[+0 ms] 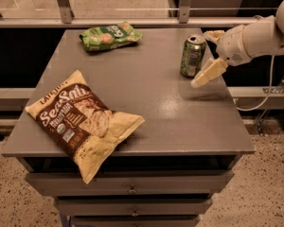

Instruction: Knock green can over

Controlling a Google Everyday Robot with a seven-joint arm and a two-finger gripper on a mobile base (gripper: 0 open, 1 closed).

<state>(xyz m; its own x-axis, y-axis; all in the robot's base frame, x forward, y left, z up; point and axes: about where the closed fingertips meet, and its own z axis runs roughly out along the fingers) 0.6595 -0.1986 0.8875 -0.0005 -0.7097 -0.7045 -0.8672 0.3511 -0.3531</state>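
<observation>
The green can stands upright on the grey table, near its far right edge. It is green with pale markings and a silver top. My gripper comes in from the right on a white arm and sits just to the right of the can. It is open and empty. One cream finger reaches down towards the table beside the can's base. The other finger is behind the can's top. I cannot tell whether either finger touches the can.
A flat green snack bag lies at the table's far left. A large brown and cream chip bag lies at the front left, overhanging the front edge. Drawers are below the tabletop. A rail runs behind the table.
</observation>
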